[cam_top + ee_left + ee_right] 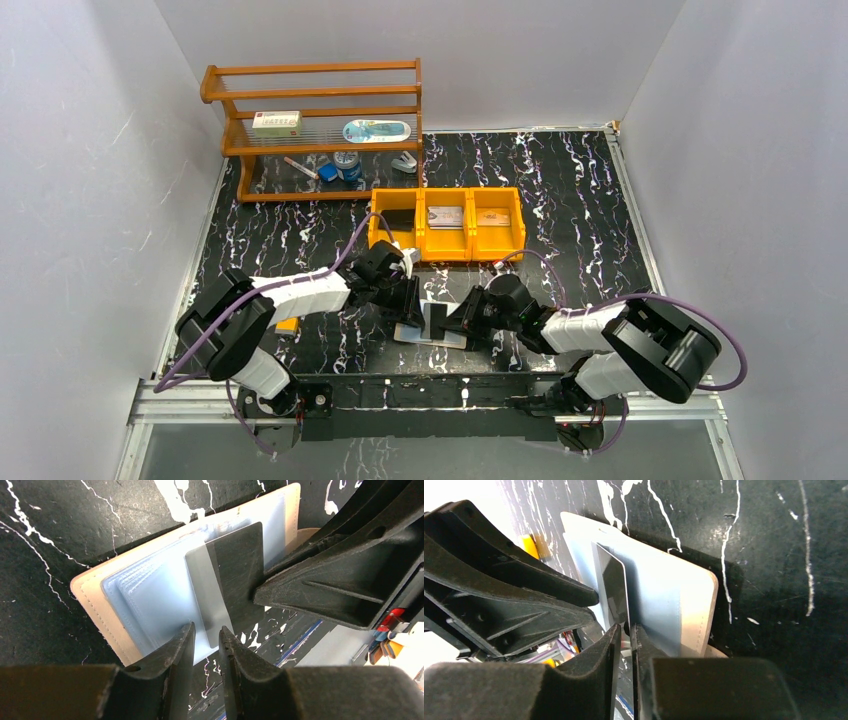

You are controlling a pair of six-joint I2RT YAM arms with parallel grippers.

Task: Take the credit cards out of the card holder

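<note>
The tan card holder [428, 336] lies open on the black table between my two grippers, its bluish-clear sleeves [160, 590] facing up. A black credit card [239, 565] sticks halfway out of a sleeve. My right gripper [626, 628] is shut on that card's [616, 590] outer edge; it also shows in the top view [462, 318]. My left gripper [207, 630] stands with its jaws a narrow gap apart, tips down at the holder's [95, 600] near sleeve edge; in the top view it is at the holder's left [410, 297].
An orange three-compartment tray [447, 245] stands just behind, with a black card [398, 215], a grey card [446, 217] and a brownish card [493, 216] in it. A wooden shelf [320, 95] with small items stands at the back left. White walls close in on both sides.
</note>
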